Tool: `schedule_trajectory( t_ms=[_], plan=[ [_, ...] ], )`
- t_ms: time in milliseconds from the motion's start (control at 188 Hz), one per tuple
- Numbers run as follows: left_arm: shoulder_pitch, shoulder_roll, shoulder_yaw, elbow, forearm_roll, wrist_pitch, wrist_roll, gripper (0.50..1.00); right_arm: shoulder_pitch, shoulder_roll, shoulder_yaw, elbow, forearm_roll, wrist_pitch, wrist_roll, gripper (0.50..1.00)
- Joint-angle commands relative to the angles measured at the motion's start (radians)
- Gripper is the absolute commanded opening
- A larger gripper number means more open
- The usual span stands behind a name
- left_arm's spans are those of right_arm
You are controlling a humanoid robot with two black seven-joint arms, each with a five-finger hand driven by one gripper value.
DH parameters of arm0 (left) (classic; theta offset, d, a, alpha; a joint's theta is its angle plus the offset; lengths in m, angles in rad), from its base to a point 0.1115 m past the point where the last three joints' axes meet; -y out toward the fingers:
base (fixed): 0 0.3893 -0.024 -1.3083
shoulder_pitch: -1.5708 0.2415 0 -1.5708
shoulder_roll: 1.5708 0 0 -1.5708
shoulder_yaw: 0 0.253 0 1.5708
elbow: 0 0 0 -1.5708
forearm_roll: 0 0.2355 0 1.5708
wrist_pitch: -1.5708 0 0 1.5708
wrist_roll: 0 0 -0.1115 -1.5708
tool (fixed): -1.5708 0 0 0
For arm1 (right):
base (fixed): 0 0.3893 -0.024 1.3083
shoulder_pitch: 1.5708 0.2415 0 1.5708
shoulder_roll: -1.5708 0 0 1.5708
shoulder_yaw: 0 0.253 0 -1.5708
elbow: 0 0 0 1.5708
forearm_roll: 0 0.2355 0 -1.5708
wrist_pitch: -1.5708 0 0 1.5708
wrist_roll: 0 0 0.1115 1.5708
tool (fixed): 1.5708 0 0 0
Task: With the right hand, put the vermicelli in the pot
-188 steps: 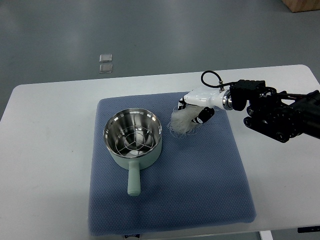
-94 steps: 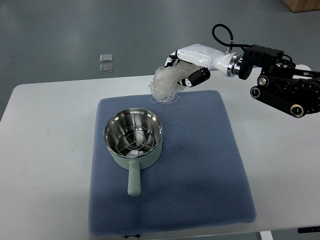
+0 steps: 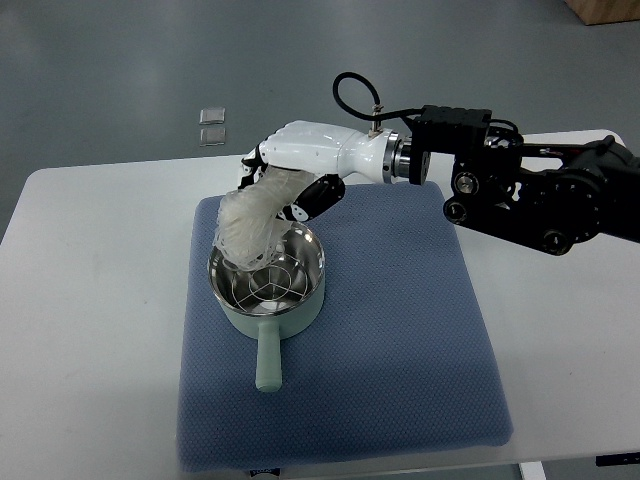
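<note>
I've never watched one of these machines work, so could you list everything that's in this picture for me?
vermicelli: one bundle, translucent white, held in the hand, its lower end over the pot's far-left rim.
pot: one, steel inside, pale green outside, handle pointing toward the camera, on the mat.
mat: one, blue-grey, covering the middle of the table.
table: one, white.
small clear packets: two, on the grey floor beyond the table.
right hand: one, white with black fingertips, closed around the vermicelli; its black arm enters from the right.
</note>
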Motion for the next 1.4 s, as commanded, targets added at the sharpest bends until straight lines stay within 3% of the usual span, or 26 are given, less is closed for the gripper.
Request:
schedule_trajectory(
  t_ms=[0, 229, 239, 244, 287, 329, 505, 840, 1036, 1222, 1392],
  plan=[
    [0.0, 0.0, -0.002, -0.001, 0.001, -0.001, 0.0, 1.0, -0.001, 0.037, -0.034, -0.011, -0.023, -0.002, -0.002, 0.5],
    [0.0, 0.0, -0.002, -0.001, 0.001, -0.001, 0.0, 1.0, -0.021, 0.066, -0.046, -0.076, -0.095, -0.022, -0.003, 0.5],
    [0.001, 0.0, 0.0, -0.001, 0.001, -0.001, 0.0, 1.0, -0.021, 0.063, -0.045, -0.076, -0.095, -0.025, -0.003, 0.525],
    [0.0, 0.0, -0.002, -0.001, 0.001, -0.001, 0.0, 1.0, -0.022, 0.063, -0.045, -0.076, -0.095, -0.028, -0.002, 0.563],
    [0.001, 0.0, -0.002, -0.001, 0.001, -0.001, 0.0, 1.0, -0.022, 0.062, -0.046, -0.076, -0.096, -0.042, 0.0, 0.676],
    [0.0, 0.0, -0.002, -0.001, 0.001, -0.001, 0.0, 1.0, -0.024, 0.06, -0.046, -0.076, -0.095, -0.05, 0.003, 0.758],
    [0.0, 0.0, -0.002, -0.001, 0.001, -0.001, 0.0, 1.0, -0.038, 0.054, -0.04, -0.072, -0.093, -0.051, 0.007, 0.846],
    [0.0, 0.0, 0.0, -0.001, 0.001, -0.001, 0.0, 1.0, -0.082, 0.0, 0.092, -0.068, 0.011, -0.044, 0.007, 0.85],
    [0.0, 0.0, -0.003, -0.002, 0.001, -0.001, 0.0, 1.0, -0.196, -0.032, 0.286, -0.115, 0.39, 0.042, -0.011, 0.85],
    [0.0, 0.0, -0.003, -0.004, 0.001, -0.007, 0.0, 1.0, -0.32, -0.015, 0.432, -0.201, 0.724, 0.032, -0.08, 0.85],
    [0.0, 0.0, -0.005, -0.004, 0.001, -0.007, 0.0, 1.0, -0.404, -0.013, 0.543, -0.269, 0.967, 0.03, -0.105, 0.85]
  ],
)
